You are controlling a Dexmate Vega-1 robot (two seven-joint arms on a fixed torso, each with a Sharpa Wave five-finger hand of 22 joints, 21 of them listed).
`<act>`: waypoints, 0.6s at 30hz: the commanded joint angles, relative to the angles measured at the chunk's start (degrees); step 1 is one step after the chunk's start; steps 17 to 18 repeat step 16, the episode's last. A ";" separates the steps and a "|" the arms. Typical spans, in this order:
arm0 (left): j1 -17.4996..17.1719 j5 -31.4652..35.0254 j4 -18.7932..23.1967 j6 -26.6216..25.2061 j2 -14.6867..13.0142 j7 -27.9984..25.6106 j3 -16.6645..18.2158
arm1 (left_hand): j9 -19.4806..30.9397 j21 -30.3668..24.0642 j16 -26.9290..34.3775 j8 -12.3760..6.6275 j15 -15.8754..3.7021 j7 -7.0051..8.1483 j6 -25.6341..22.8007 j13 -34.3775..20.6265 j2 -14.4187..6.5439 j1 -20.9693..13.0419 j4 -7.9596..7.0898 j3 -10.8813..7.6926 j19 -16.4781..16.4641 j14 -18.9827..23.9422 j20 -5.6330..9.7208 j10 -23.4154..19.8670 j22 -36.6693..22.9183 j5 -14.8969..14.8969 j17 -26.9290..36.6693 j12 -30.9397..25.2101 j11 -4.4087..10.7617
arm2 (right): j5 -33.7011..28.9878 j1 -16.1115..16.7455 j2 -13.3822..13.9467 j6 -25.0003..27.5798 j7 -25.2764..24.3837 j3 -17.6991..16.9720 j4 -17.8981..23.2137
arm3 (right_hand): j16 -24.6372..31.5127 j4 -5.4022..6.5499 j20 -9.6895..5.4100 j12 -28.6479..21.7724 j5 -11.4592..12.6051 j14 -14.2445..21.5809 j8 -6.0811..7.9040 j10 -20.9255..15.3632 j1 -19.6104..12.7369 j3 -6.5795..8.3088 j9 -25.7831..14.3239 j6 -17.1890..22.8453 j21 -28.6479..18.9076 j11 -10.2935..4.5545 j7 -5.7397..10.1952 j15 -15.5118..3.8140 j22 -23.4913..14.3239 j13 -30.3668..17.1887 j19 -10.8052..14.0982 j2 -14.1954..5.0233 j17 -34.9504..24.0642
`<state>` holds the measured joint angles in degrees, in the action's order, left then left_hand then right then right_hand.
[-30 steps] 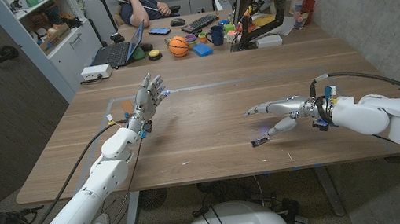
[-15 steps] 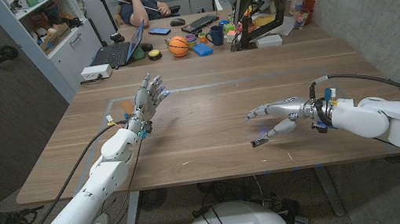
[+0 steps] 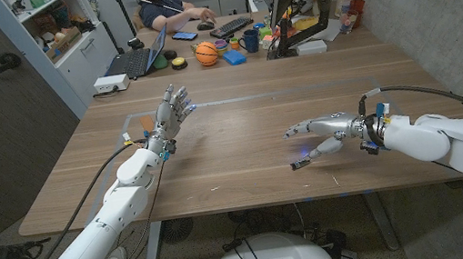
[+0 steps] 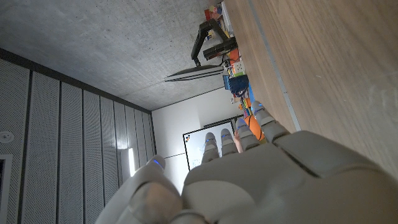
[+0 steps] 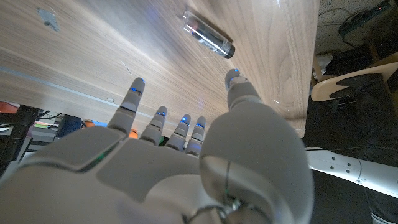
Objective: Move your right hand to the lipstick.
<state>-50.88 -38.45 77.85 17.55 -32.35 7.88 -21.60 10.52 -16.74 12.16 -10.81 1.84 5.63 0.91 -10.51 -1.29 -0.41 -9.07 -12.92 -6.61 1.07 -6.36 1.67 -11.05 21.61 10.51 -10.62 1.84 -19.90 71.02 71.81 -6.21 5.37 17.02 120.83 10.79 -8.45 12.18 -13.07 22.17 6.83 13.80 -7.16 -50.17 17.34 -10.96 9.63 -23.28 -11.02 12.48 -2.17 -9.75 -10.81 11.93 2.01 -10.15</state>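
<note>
— Looks light and stiff, that lipstick (image 3: 300,163): a small hard tube, smooth and glossy by the shine in the right wrist view (image 5: 208,34). Probably slippery, and round enough to roll at a nudge along the table (image 3: 241,128).

— Lying where, exactly?

— On its side on the bare wood, toward the near edge on the robot's right, just beside the thumb tip of the right hand (image 3: 322,131). Cannot tell whether touching or a hair apart.

— Best place to take hold?

— Across the middle of the barrel, thumb on one side and a fingertip on the other, coming down from above. Worth avoiding the ends, since a push there would likely spin or roll it.

— And its looks?

— Short cylinder, dark at one end, clear or silvery along the rest, with a bright streak of reflected light. Too small from the head view for more than a dark sliver.

— State of the hands?

— Right hand spread, fingers (image 5: 132,93) stretched forward and apart over the wood, thumb angled down toward the tube, nothing held. Left hand (image 3: 172,114) raised on the far left, fingers pointing forward and loosely apart, also holding nothing.
</note>
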 commanded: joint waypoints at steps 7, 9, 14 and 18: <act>-0.03 -0.25 -0.19 0.32 -0.10 0.45 0.20 | 0.27 0.17 -0.20 -0.31 -0.42 0.40 -0.02 -0.22 -0.23 0.37 -0.10 0.45 0.02 -0.07 -0.29 0.05 -0.30 0.29 0.21 -0.19 -0.21 | -1.51 -0.68 -0.66 1.26 -0.22 0.54 0.44 | -0.03 0.65 0.27 0.26 -0.17 -0.32 -0.29 -0.13 -0.44 0.20 -0.16 0.61 0.64 -0.15 0.18 -4.53 -0.20 -0.07 -0.20 -0.62 -0.12; 0.00 -0.31 -0.26 0.36 -0.10 0.57 0.22 | 0.27 0.18 -0.19 -0.29 -0.40 0.38 0.01 -0.21 -0.24 0.36 -0.12 0.51 -0.01 -0.06 -0.27 0.05 -0.31 0.30 0.21 -0.19 -0.22 | -1.36 -0.89 -0.79 1.35 0.03 0.65 0.43 | -0.01 0.67 0.26 0.28 -0.18 -0.30 -0.30 -0.15 -0.46 0.22 -0.16 0.65 0.69 -0.17 0.18 -4.57 -0.20 -0.07 -0.22 -0.66 -0.12; 0.26 -0.41 -0.65 0.37 -0.06 0.96 0.18 | 0.26 0.22 -0.20 -0.29 -0.43 0.44 0.03 -0.21 -0.26 0.33 -0.14 0.62 -0.03 -0.08 -0.30 0.07 -0.31 0.32 0.20 -0.18 -0.25 | -1.49 -1.21 -1.08 1.50 0.09 0.88 0.48 | 0.07 0.72 0.25 0.30 -0.18 -0.16 -0.35 -0.39 -0.57 0.30 -0.17 0.85 0.92 -0.29 0.18 -4.79 -0.20 -0.07 -0.23 -0.82 -0.11; 0.43 -0.36 -0.89 0.45 -0.04 1.13 0.14 | 0.26 0.25 -0.20 -0.30 -0.42 0.46 0.00 -0.21 -0.28 0.32 -0.16 0.69 -0.02 -0.07 -0.27 0.10 -0.31 0.34 0.20 -0.17 -0.33 | -1.48 -1.26 -1.17 1.58 0.02 0.90 0.49 | 0.07 0.73 0.25 0.31 -0.18 -0.17 -0.36 -0.43 -0.60 0.32 -0.17 0.90 0.97 -0.33 0.18 -4.83 -0.20 -0.07 -0.22 -0.86 -0.11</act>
